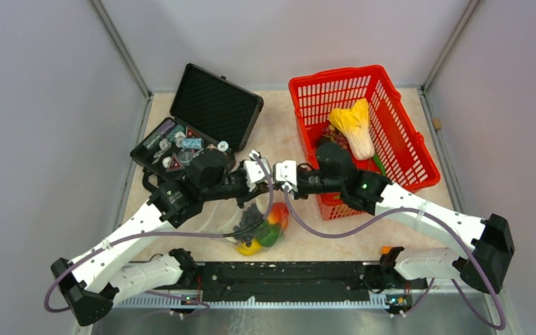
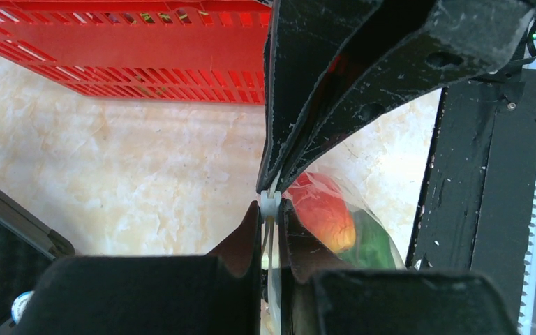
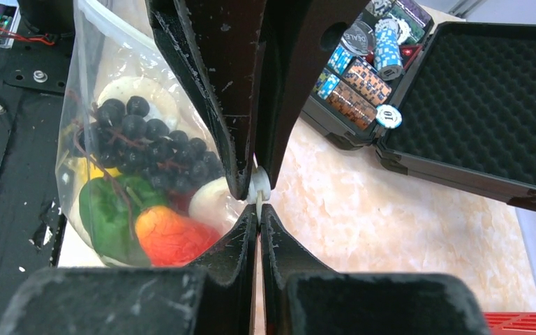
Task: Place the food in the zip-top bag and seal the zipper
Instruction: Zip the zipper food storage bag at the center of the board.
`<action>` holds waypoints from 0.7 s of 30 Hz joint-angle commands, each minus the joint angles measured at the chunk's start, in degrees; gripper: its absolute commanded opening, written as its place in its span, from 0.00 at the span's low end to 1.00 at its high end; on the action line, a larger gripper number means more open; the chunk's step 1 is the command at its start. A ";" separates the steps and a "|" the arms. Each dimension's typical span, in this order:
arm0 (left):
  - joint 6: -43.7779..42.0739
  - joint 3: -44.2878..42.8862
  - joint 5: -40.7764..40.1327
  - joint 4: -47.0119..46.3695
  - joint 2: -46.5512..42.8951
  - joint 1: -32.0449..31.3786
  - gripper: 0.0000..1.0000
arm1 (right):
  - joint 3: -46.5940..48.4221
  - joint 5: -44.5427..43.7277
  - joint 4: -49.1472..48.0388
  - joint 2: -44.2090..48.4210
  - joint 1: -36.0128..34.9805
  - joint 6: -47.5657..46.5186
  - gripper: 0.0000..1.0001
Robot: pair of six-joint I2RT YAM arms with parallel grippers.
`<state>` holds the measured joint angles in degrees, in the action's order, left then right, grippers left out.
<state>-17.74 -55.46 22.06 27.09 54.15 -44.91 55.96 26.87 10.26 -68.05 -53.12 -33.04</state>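
Left gripper (image 2: 270, 220) and right gripper (image 3: 258, 216) both pinch the zipper (image 3: 259, 187) of your zip-top bag (image 3: 101, 59); food (image 3: 146, 143) sits inside.

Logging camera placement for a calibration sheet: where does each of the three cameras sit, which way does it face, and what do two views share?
Top external: above and behind, looking down on table, red basket, black case; left arm and right arm show.
Left wrist: looks along left fingers, shut on the zipper, toward the basket.
Right wrist: looks along right fingers, shut on the zipper, toward the case.
Shared: both wrist views show the zip-top bag's green pepper.
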 commanded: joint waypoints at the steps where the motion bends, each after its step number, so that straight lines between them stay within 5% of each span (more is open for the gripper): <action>1: -0.46 0.90 -4.16 2.11 -2.69 0.26 0.00 | 2.20 0.23 -1.81 0.54 -0.52 1.73 0.00; 17: 0.88 2.39 -4.49 1.78 -5.84 0.25 0.00 | 0.11 -0.38 -4.61 1.58 -0.16 3.21 0.00; 21: 1.50 1.46 -0.45 -0.67 -4.99 0.26 0.00 | 0.29 3.08 -4.78 1.27 -0.17 3.27 0.27</action>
<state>-17.43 -53.41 18.90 28.36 49.36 -44.93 55.90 27.14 8.25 -68.05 -53.23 -30.37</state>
